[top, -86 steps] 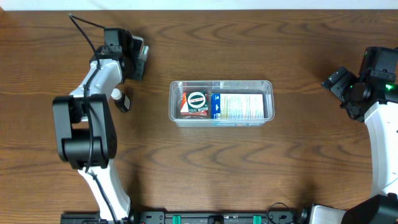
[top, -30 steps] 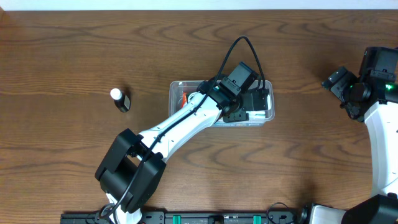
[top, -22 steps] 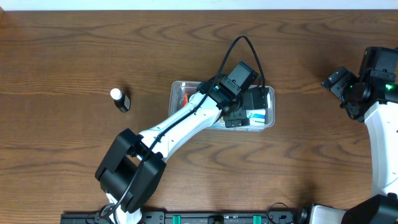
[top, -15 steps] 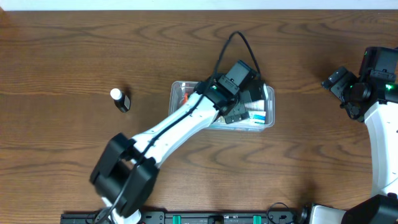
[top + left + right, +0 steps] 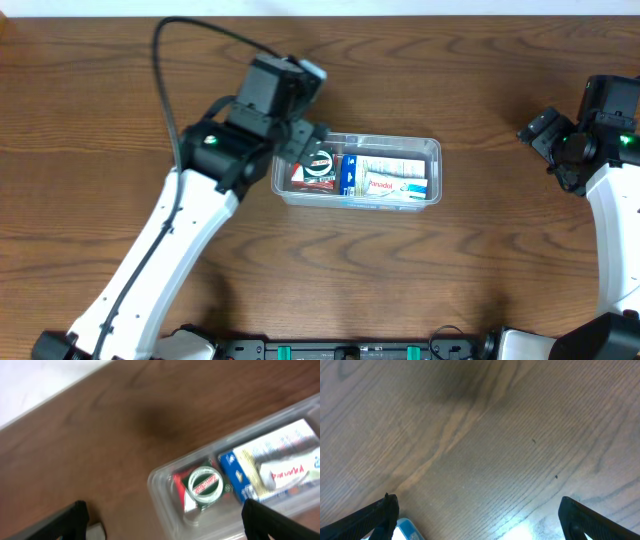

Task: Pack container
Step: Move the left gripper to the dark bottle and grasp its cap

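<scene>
While our left gripper (image 5: 167,525) hangs wide open and empty with the container (image 5: 161,502) just beneath it, our right gripper (image 5: 480,520) gapes empty too.

robot lab: arms (image 5: 170,240) at wood tbl (image 5: 420,270)

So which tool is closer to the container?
Left. The left tool hovers at the container's left end; the right tool sits far off to its right.

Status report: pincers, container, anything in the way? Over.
Left pincer open, empty, above container's left end. Right pincer open, empty, parked far right. Container upright, boxes inside. Nothing seen blocking.
</scene>
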`<act>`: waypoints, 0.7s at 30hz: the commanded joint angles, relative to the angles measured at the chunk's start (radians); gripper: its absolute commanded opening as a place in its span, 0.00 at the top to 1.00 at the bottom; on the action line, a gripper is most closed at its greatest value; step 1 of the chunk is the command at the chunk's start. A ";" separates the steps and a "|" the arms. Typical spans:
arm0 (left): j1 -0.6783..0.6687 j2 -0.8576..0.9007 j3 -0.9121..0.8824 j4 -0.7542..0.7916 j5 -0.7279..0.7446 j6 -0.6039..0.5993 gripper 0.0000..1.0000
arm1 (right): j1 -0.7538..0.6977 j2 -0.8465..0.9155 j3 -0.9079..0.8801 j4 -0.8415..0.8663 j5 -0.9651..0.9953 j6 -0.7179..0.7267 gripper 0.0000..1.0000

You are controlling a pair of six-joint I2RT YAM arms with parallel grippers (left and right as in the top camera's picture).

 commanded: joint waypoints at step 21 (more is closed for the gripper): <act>0.521 0.253 -0.006 -0.084 -0.024 -0.350 0.02 | -0.010 0.000 0.005 -0.002 0.003 0.006 0.01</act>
